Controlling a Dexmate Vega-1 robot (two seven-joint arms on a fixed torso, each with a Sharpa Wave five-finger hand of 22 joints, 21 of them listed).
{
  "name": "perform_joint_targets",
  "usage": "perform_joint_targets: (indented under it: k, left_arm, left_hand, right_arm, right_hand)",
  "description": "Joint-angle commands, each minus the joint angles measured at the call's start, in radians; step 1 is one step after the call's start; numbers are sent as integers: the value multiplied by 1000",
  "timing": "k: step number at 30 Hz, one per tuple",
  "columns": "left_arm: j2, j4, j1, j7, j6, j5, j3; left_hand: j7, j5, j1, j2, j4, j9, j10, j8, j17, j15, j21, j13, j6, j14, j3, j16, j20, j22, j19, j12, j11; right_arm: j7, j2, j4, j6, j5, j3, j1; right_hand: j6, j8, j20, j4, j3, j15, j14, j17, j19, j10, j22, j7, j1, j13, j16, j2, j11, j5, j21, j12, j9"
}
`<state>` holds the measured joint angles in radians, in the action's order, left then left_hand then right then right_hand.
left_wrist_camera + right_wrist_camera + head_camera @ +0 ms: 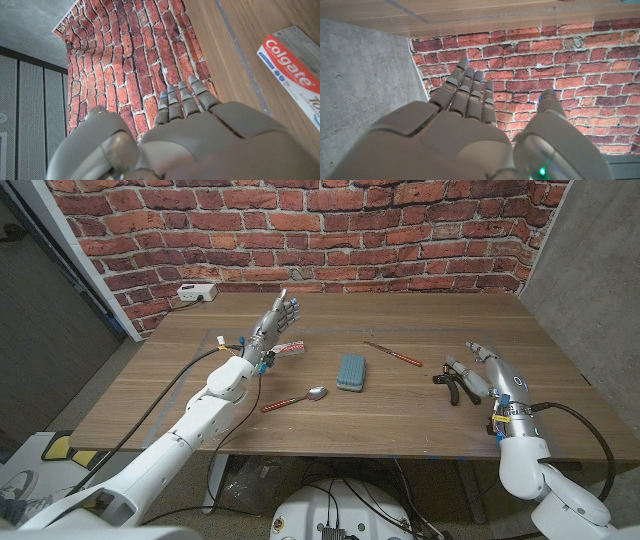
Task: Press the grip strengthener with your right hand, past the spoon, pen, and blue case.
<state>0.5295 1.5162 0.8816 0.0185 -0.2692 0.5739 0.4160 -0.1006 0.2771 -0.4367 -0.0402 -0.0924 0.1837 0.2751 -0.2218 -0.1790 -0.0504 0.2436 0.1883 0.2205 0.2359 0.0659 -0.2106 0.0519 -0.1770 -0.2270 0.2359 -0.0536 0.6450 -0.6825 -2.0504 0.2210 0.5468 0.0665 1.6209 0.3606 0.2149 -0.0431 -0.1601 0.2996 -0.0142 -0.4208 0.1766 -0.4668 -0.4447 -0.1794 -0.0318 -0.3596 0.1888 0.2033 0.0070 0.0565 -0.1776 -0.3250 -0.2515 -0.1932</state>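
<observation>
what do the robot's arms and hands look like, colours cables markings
Both arms have smooth white rounded shells. The left hand and right hand are grey metallic, with jointed segmented fingers. A black cable runs along the left arm, another loops off the right forearm. Small blue and coloured fittings sit at each wrist, and a green light glows at the base of the right thumb.

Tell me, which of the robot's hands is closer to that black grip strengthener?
Right. The right hand sits just beside the grip strengthener, on its outer side. The left hand is far across the table, by the toothpaste box.
</observation>
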Motion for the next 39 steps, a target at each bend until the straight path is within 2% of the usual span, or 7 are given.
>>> perform_joint_targets:
  k: [1, 5, 8, 13, 18, 24, 39]
  left_arm:
    - [-9, -9, -14, -16, -3, 6, 4]
    - [0, -16, -8, -36, -13, 18, -2]
    - [10, -28, -10, -53, -14, 21, -4]
    - [19, -33, -3, -64, -15, 31, -10]
    - [29, -19, 19, -65, -32, 36, -21]
    - [50, 10, 52, -56, -40, 36, -35]
    - [33, -32, 47, -91, -61, 60, -33]
  left_hand:
    - [-1, -2, -4, -6, -3, 3, 12, 3, -6, -1, -4, 5, 6, 12, 9, 2, 4, -2, -8, -1, -2]
    - [0, -2, -5, -6, -3, 3, 13, 3, -6, 1, -5, 5, 7, 15, 9, 2, 4, -2, -10, -2, 0]
    - [2, -3, -5, -7, -3, 3, 16, 4, -6, 1, -5, 5, 8, 16, 9, 2, 4, -2, -11, -2, -3]
    - [3, -4, -6, -9, -3, 3, 18, 5, -6, 1, -6, 5, 9, 19, 10, 3, 5, -2, -13, -2, 0]
    - [3, -4, -7, -10, -4, 3, 18, 5, -6, 1, -7, 5, 10, 20, 11, 3, 9, -2, -14, -4, 1]
    - [5, -5, -8, -11, -4, 4, 21, 6, -7, 0, -8, 6, 12, 24, 11, 3, 13, -2, -16, -4, 7]
    - [9, -7, -9, -14, -4, 4, 25, 7, -7, 1, -10, 6, 17, 28, 13, 5, 15, -2, -20, -6, 7]
  right_arm:
    - [-21, -36, -35, 232, 76, 89, -43]
    - [-27, -48, -37, 297, 92, 130, -59]
    - [-21, -49, -25, 322, 83, 155, -71]
    - [-41, -64, -35, 378, 65, 190, -84]
    - [-46, -76, -39, 459, 79, 238, -114]
    - [-67, -91, -41, 570, 98, 301, -152]
    - [-121, -130, -80, 790, 68, 393, -229]
  right_hand:
    - [2, 1, -10, -6, 5, -6, -5, 3, 4, 0, -3, 5, -12, 1, -1, 1, -6, -5, 4, -1, -6]
    - [1, 0, -11, -7, 6, -7, -7, 3, 2, 1, -3, 6, -17, 1, -2, 0, -7, -5, 5, 0, -6]
    - [1, -3, -24, 4, 7, -32, -77, 9, -45, -6, -5, 7, -21, 2, 18, 1, -16, -2, -6, 3, -6]
    - [-2, -6, -30, 9, 8, -43, -111, 11, -93, -10, -7, 5, -22, 2, 23, 1, -20, -1, -20, 4, -6]
    - [-1, -7, -7, 13, 3, -9, -77, 11, -67, -37, -8, 5, -18, 3, 2, -7, -20, 1, -5, -2, -7]
    - [-5, -9, -1, 18, 0, -12, -54, 12, -39, -17, -8, 11, -11, 3, -9, -9, -24, 1, 10, 8, -7]
    - [-23, -16, 2, 21, 0, -14, -58, 13, -41, -3, -8, 7, -9, 4, -8, -7, -24, 1, 13, 15, -7]
